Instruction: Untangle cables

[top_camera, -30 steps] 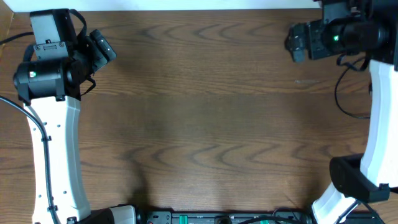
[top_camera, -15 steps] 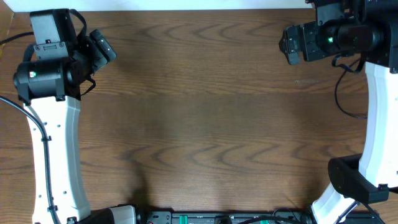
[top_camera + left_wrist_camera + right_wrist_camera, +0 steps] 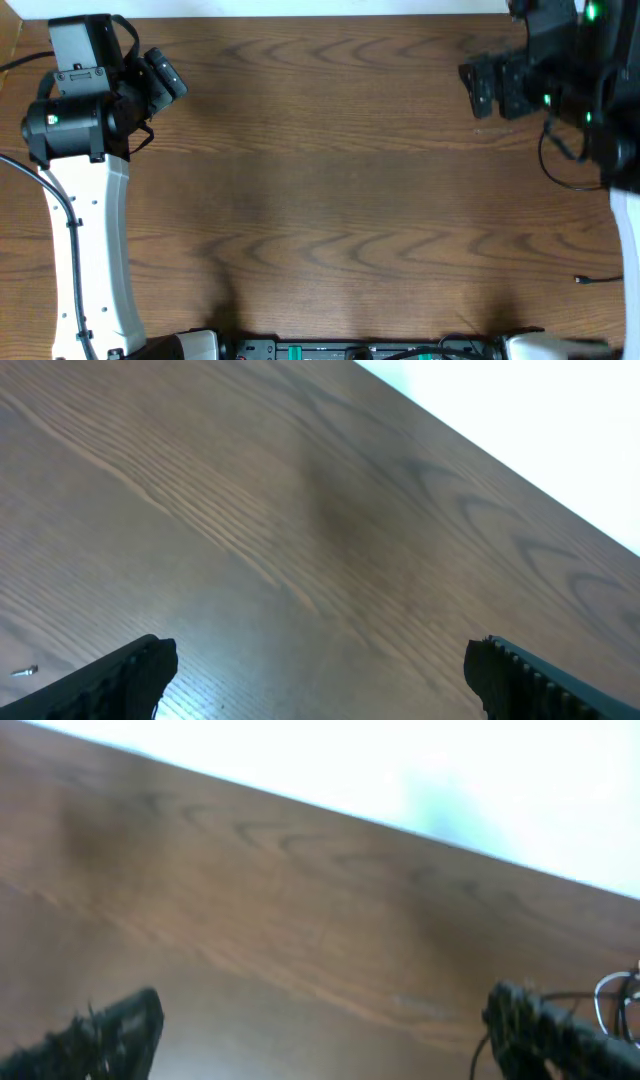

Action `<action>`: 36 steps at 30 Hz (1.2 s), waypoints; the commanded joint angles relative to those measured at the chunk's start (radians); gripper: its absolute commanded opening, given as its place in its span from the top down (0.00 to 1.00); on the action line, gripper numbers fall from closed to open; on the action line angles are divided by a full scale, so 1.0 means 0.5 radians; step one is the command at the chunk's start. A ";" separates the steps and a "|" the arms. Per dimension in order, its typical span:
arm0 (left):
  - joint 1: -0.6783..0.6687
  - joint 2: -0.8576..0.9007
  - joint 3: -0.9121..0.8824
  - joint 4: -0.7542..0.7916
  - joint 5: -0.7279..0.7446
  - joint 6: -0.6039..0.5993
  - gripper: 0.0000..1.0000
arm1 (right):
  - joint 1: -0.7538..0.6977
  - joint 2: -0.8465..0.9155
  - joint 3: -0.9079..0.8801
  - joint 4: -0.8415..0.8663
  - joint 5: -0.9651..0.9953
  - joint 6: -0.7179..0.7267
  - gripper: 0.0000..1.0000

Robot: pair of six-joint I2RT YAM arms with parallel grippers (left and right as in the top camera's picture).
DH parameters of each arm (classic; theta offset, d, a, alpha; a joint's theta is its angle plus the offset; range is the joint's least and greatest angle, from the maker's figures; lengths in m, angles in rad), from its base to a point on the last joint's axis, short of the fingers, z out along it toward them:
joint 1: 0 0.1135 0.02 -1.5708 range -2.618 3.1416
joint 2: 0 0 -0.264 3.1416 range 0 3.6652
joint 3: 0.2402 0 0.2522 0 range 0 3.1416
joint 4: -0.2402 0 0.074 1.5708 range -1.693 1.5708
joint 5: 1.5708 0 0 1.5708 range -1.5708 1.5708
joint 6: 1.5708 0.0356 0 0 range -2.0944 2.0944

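Note:
Of the cables, a small black plug end with a thin cord shows for sure, lying near the table's right edge in the overhead view, as do coiled black and white cables in the right wrist view. A thin black cord also loops below my right arm, seen again in the right wrist view as cord; I cannot tell whether it belongs to the arm. My left gripper stands open at the back left, and its wrist view shows the left gripper over bare wood. Open too, the right gripper hangs at the back right; nothing lies between the right gripper's fingers.
The wooden table fills the overhead view. A tiny pale speck lies by my left finger. Dark equipment with green parts lines the front edge. The white back edge is close behind both grippers.
My right arm has swung: its lower links moved off toward the right edge, uncovering the plug end, and its gripper shifted slightly. The left arm has not moved.

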 commanded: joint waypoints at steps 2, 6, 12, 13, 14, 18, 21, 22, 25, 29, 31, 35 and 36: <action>0.008 0.021 -0.002 -0.005 -0.005 -0.004 0.02 | -0.091 -0.340 -0.617 0.356 0.021 -0.023 0.01; 0.008 0.021 -0.002 -0.005 -0.005 -0.004 0.02 | -0.204 -0.745 -1.305 0.903 0.012 -0.002 0.01; 0.009 0.021 -0.002 -0.005 -0.005 -0.004 0.02 | -0.333 -1.228 -2.087 1.529 0.012 0.020 0.01; 0.008 0.021 -0.002 -0.005 -0.005 -0.003 0.02 | -0.349 -1.326 -2.229 1.632 0.012 0.020 0.01; 0.008 0.021 -0.002 -0.006 -0.005 -0.004 0.02 | -0.359 -1.410 -2.343 1.711 0.013 0.019 0.01; 0.008 0.021 -0.002 -0.005 -0.005 -0.004 0.02 | -0.388 -1.730 -2.754 1.980 0.014 0.019 0.01; 0.008 0.021 -0.002 -0.005 -0.005 -0.003 0.02 | -0.397 -1.959 -3.014 2.129 0.014 0.019 0.01; 0.008 0.021 -0.002 -0.005 -0.005 -0.003 0.02 | -0.397 -2.024 -3.083 2.164 0.014 0.019 0.01; 0.008 0.021 -0.002 -0.005 -0.005 -0.004 0.02 | -0.397 -2.216 -3.268 2.228 0.014 0.019 0.01; 0.008 0.021 -0.002 -0.005 -0.005 -0.003 0.02 | -0.397 -2.430 -3.449 2.229 0.014 0.019 0.01; 0.008 0.021 -0.002 -0.005 -0.005 -0.004 0.02 | -0.397 -2.530 -3.527 2.228 0.014 0.019 0.01; 0.008 0.021 -0.002 -0.005 -0.005 -0.004 0.02 | -0.397 -2.683 -3.655 2.228 0.014 0.050 0.01; 0.008 0.021 -0.002 -0.005 -0.005 -0.004 0.02 | -0.397 -2.712 -3.683 2.228 0.013 0.050 0.01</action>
